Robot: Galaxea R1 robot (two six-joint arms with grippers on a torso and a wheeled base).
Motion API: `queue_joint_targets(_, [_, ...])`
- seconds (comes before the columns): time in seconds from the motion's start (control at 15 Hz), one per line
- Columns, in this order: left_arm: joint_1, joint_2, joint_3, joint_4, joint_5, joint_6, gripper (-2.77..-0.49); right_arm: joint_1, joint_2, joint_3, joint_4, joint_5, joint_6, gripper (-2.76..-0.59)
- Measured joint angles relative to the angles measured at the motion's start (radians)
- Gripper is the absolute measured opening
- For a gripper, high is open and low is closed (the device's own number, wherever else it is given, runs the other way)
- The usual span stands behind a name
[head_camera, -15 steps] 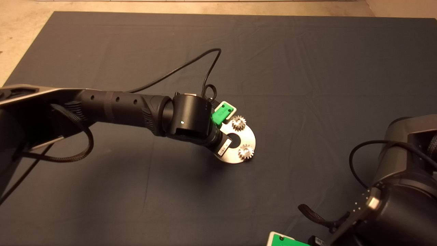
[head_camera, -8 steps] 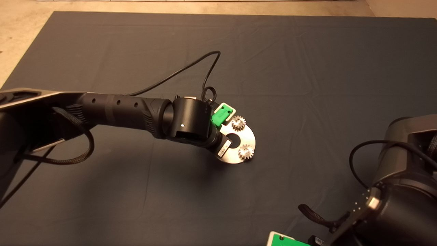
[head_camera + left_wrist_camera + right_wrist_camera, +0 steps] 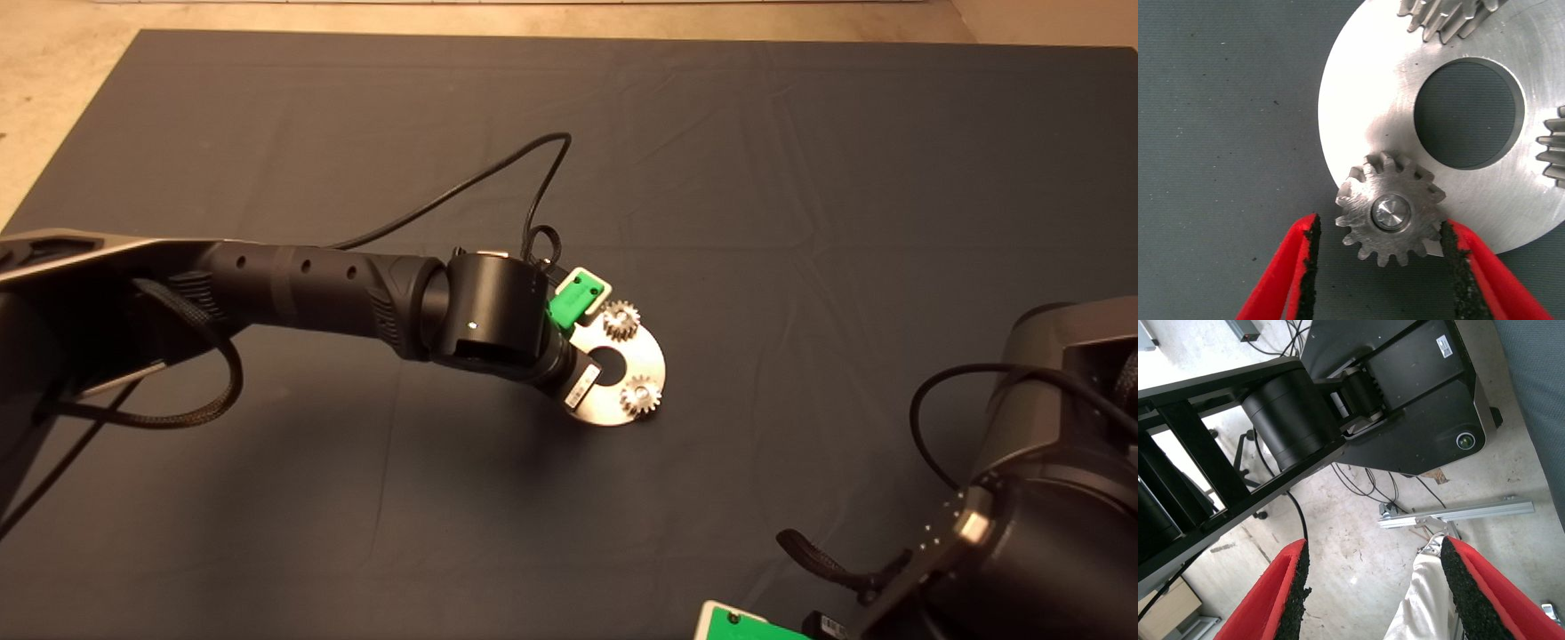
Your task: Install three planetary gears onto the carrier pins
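Left gripper [image 3: 1378,267]: we see its two red fingers [image 3: 1288,267] spread apart on either side of the third planetary gear [image 3: 1388,207]. One black pad touches or nearly touches the gear's teeth, the other stands clear of them, so we read the claw as open and holding nothing. In the head view the gripper's green body [image 3: 578,296] sits over the disc's left edge.

Third planetary gear: it sits on a carrier pin [image 3: 1391,213], whose shiny end shows through the bore. The gear lies flat at the rim of the disc [image 3: 1365,100], part of its teeth overhanging the mat [image 3: 1218,133].

Disc: flat on the mat near its middle, with the large centre hole [image 3: 1468,113] open to the mat below.

Other two planetary gears: in the head view we see one at the disc's far edge [image 3: 622,319] and one at its right edge [image 3: 640,396], each on the disc. The wrist view shows only their teeth at the frame's edge.

Left arm [image 3: 311,284]: it reaches in from the left, a black cable [image 3: 498,178] looping above it.

Right gripper [image 3: 742,625]: parked at the lower right edge of the head view. In its wrist view the red fingers [image 3: 1281,593] stand wide apart with nothing between them, over floor, black frame parts, cables and a person's leg [image 3: 1425,607] in light trousers.
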Motion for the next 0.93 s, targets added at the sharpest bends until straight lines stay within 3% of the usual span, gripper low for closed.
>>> queue_joint_targets(0.4, [0.0,-0.003,0.0,0.0,0.003,0.0,-1.81,0.0,-0.002,0.0,0.0,0.0,0.0,-1.91])
queue_joint_targets(0.53, [-0.002,-0.002,0.0,-0.021,0.003,0.0,-1.8,0.002,-0.002,0.0,0.0,0.0,0.0,-1.91])
queue_joint_targets(0.67, [-0.021,0.001,0.0,-0.095,0.005,0.001,-1.65,0.015,-0.002,0.0,0.0,0.0,0.0,-1.91])
queue_joint_targets(0.93, [-0.104,0.001,0.0,-0.246,0.006,0.024,-1.65,0.044,-0.002,0.0,0.004,0.0,0.0,-1.91])
